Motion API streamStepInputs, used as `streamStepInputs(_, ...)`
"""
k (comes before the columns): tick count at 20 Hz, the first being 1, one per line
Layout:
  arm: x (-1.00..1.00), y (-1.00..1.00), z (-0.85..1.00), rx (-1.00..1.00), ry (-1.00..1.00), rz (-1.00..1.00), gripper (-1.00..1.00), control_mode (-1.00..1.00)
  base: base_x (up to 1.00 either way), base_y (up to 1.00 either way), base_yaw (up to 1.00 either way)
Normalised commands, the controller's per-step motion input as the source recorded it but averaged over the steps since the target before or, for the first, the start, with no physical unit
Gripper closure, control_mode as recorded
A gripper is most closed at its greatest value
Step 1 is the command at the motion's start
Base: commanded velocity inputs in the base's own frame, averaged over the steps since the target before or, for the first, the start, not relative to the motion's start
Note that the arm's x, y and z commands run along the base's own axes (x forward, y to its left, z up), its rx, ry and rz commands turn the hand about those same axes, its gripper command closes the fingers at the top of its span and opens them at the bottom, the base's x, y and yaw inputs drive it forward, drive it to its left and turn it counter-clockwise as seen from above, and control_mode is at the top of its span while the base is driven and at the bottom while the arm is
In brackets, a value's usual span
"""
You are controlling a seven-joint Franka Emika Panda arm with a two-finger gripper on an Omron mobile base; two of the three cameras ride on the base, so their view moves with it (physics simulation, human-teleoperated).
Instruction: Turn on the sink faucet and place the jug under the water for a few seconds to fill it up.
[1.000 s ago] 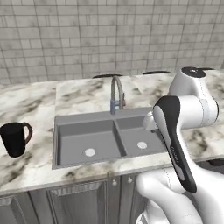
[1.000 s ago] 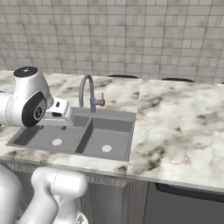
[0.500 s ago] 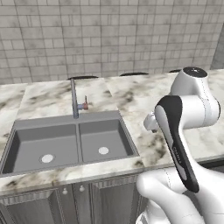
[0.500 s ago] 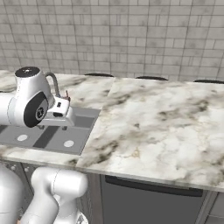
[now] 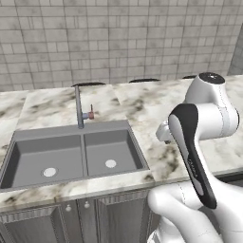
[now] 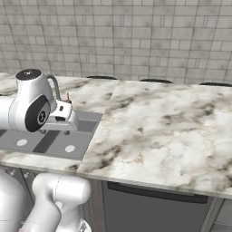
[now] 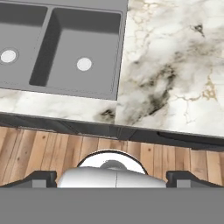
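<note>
Sink [image 5: 71, 156] first: it is set into the marble bench [image 5: 142, 102], two dark basins with a pale drain in each. At its back edge rises the faucet [image 5: 78, 107], its small red-and-blue lever [image 5: 90, 114] pointing right; I see no water running. The jug is not to be seen on any stretch of bench here, so it must be found before filling.

The gripper [image 7: 111, 177] shows its fingertips well apart at the bottom of the hand view, holding nothing, looking down over the bench edge and wooden floor [image 7: 65, 148].

Risk, as I judge it: the arm sits folded right of the sink, so reaching the lever could clip the thin pipe. Nothing else stands on the bench nearby.
</note>
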Motion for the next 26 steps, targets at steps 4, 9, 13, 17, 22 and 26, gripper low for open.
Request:
streamStepInputs(4,0.00,0.00,0.00,0.00,0.00,0.00,-1.00,-1.00,0.00,0.00,0.00)
streamStepInputs(9,0.12,0.00,-0.09,0.05,0.00,0.00,-1.00,-1.00,0.00,0.00,0.00)
streamStepInputs(13,0.43,0.00,-0.13,0.21,0.00,0.07,-1.00,-1.00,0.00,0.00,0.00)
streamStepInputs(17,0.70,0.00,-0.04,0.22,0.00,0.14,-1.00,-1.00,0.00,0.00,0.00)
streamStepInputs(22,0.66,0.00,-0.01,0.16,0.01,0.19,-1.00,-1.00,0.00,0.00,0.00)
streamStepInputs(26,0.61,0.00,-0.01,0.11,0.00,0.17,-1.00,-1.00,0.00,0.00,0.00)
